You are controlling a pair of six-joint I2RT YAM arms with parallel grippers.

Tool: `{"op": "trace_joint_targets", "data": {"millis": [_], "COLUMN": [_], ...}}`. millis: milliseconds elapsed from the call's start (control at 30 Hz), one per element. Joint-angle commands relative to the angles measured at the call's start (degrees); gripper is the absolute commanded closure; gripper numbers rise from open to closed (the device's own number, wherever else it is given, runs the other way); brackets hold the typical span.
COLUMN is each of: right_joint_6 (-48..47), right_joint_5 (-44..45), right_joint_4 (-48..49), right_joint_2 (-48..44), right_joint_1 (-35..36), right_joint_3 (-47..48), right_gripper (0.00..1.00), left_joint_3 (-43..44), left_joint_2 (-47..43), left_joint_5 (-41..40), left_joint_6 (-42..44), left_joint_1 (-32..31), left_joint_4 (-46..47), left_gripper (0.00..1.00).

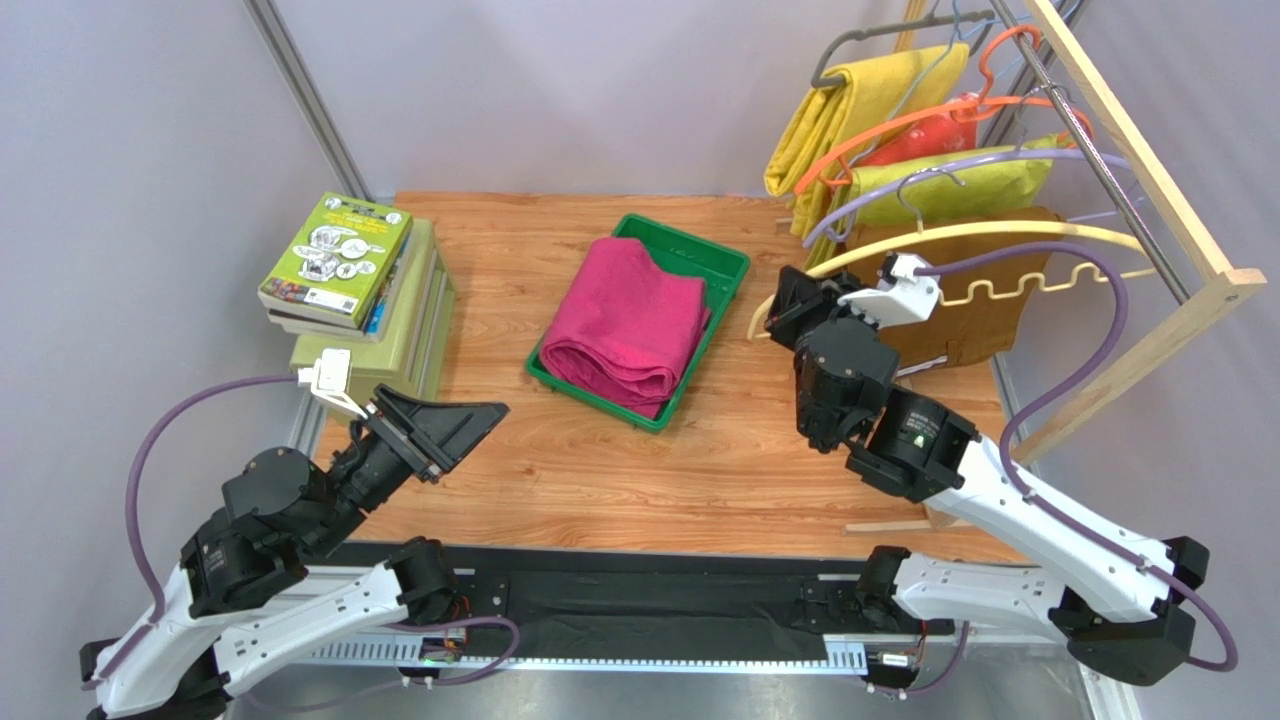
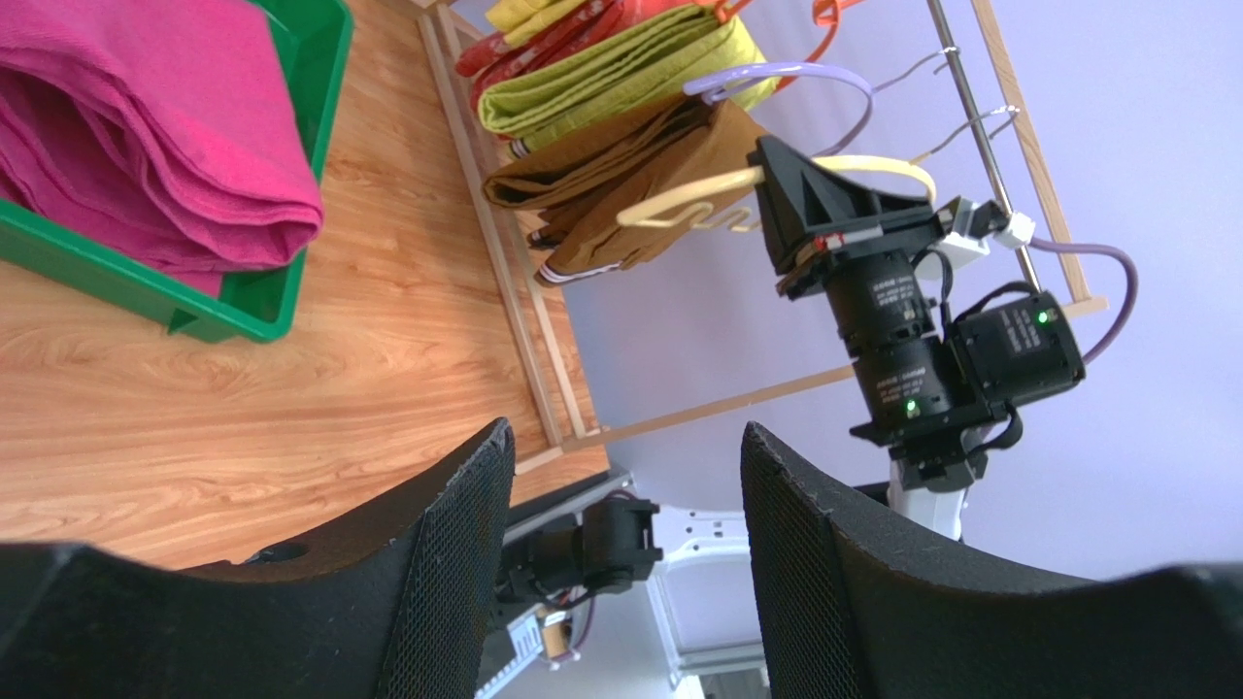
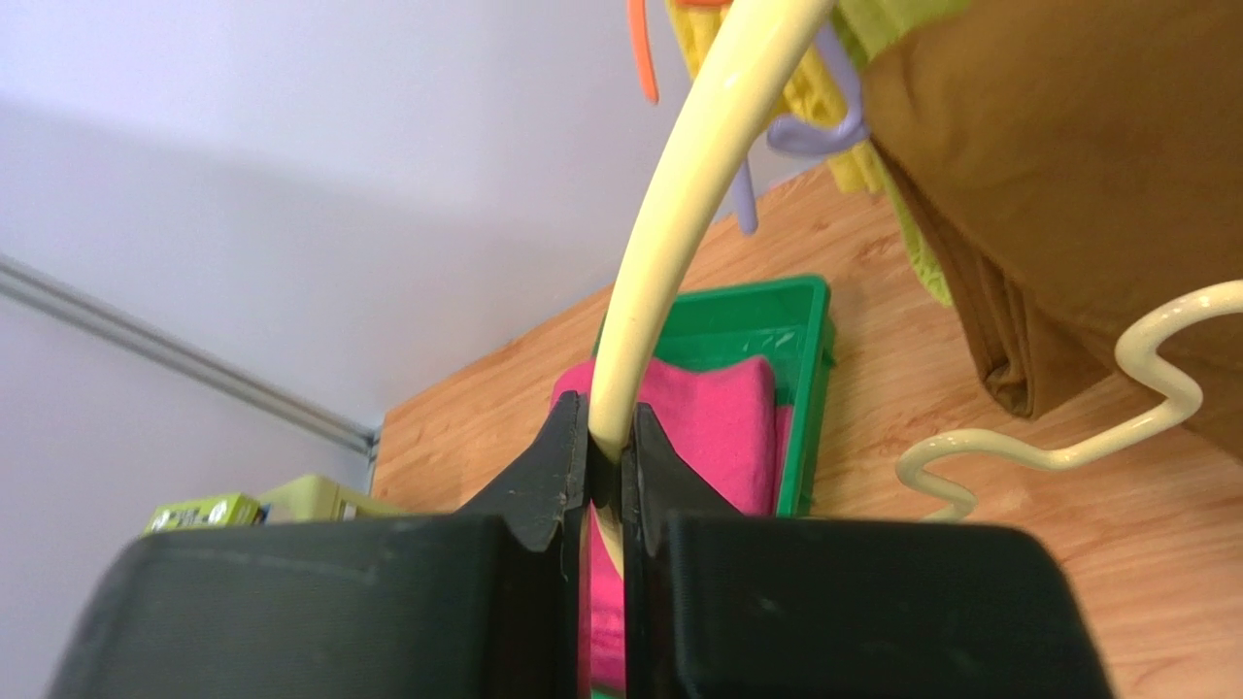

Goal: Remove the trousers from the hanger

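Observation:
The magenta-pink trousers (image 1: 624, 323) lie folded in the green tray (image 1: 724, 266) at mid-table, off the hanger. The cream-yellow hanger (image 1: 992, 231) is bare and sits at the rack in front of a brown garment. Its wavy lower bar (image 1: 1052, 285) shows. My right gripper (image 1: 792, 308) is shut on the left end of the hanger's upper arm. In the right wrist view the gripper (image 3: 609, 455) pinches the cream arm (image 3: 686, 190), with the trousers (image 3: 715, 423) behind. My left gripper (image 1: 469, 440) is open and empty, high over the table left of the tray. The left wrist view shows it (image 2: 628, 437) with nothing between its fingers.
A stack of books (image 1: 361, 278) stands at the back left. A wooden-framed rack (image 1: 1165, 188) at the right holds yellow (image 1: 842, 113), olive-green (image 1: 962, 188) and brown (image 1: 977, 323) garments on orange and lilac hangers. Its base frame lies on the table's right side.

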Motion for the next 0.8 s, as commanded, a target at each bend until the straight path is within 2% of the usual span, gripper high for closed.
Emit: {"op": "trace_joint_targets", "data": {"millis": [0, 333, 767], "right_joint_6": [-5.78, -13.24, -12.55], "right_joint_5": [2.46, 2.38, -0.45], "right_joint_4": [4.69, 8.55, 7.94], "right_joint_2": [1.27, 3.29, 3.73], "right_joint_1": [-4.1, -10.09, -19.14], "right_joint_3": [4.16, 3.2, 3.37], "right_gripper": [1.0, 1.0, 1.0], "left_joint_3": [0.2, 0.2, 0.73], "left_joint_2": [1.02, 0.5, -0.03], "left_joint_5": [1.33, 1.24, 0.97], "left_joint_6": [1.73, 2.61, 4.37], "left_joint_1": [0.0, 0.0, 0.0], "left_joint_4": [1.71, 1.8, 1.8], "left_gripper": [0.36, 0.36, 0.36]}}
